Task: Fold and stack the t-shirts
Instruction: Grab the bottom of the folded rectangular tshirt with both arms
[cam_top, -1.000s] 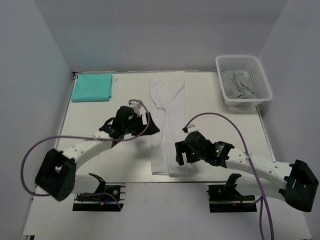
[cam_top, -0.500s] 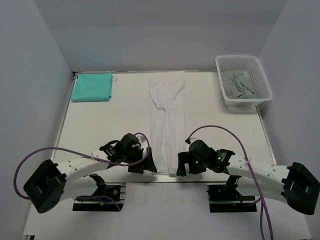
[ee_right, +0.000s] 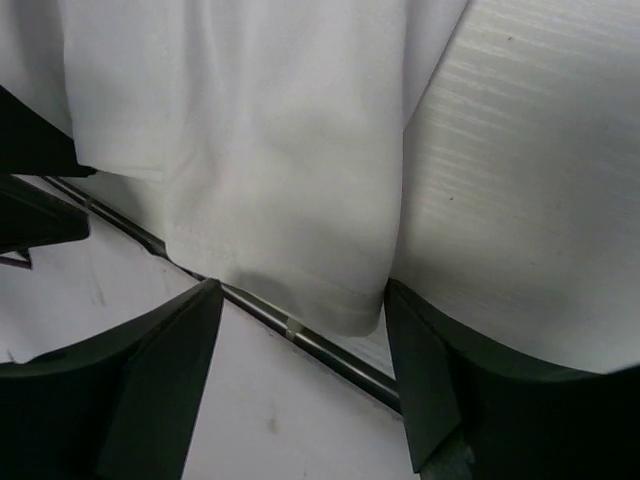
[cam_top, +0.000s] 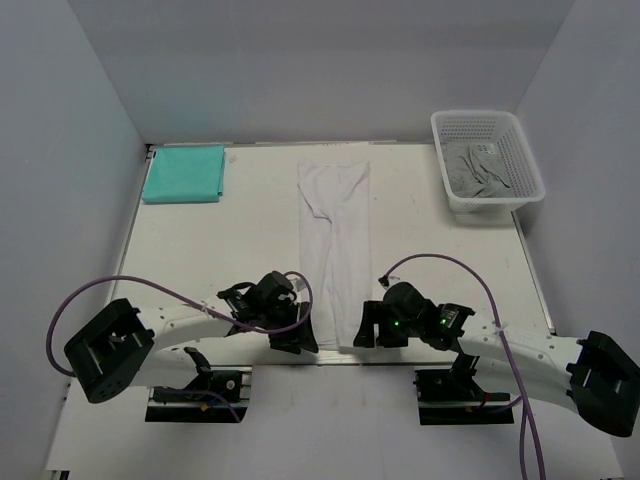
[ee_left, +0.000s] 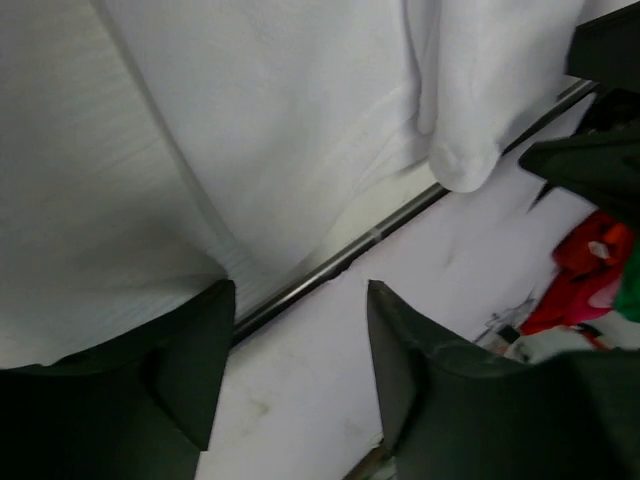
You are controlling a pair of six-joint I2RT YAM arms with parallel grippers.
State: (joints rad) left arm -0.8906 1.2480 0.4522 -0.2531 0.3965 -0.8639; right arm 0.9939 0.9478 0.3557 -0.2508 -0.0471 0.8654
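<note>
The white t-shirt (cam_top: 335, 235) lies folded into a long narrow strip down the middle of the table, its hem at the near edge. The teal t-shirt (cam_top: 184, 173) lies folded at the far left corner. My left gripper (cam_top: 297, 337) is open and empty at the hem's left corner; the white cloth (ee_left: 270, 130) shows above its jaws. My right gripper (cam_top: 362, 335) is open and empty at the hem's right corner, with the hem (ee_right: 300, 250) just above its jaws.
A white mesh basket (cam_top: 521, 146) at the far right holds a grey cloth (cam_top: 480, 170). The table's dark metal front edge (ee_right: 250, 305) runs just below the hem. Grey walls enclose the table.
Both arms have drawn back from the middle of the shirt to its near hem. The left gripper moved near, the right gripper moved near. The shirt has not shifted.
</note>
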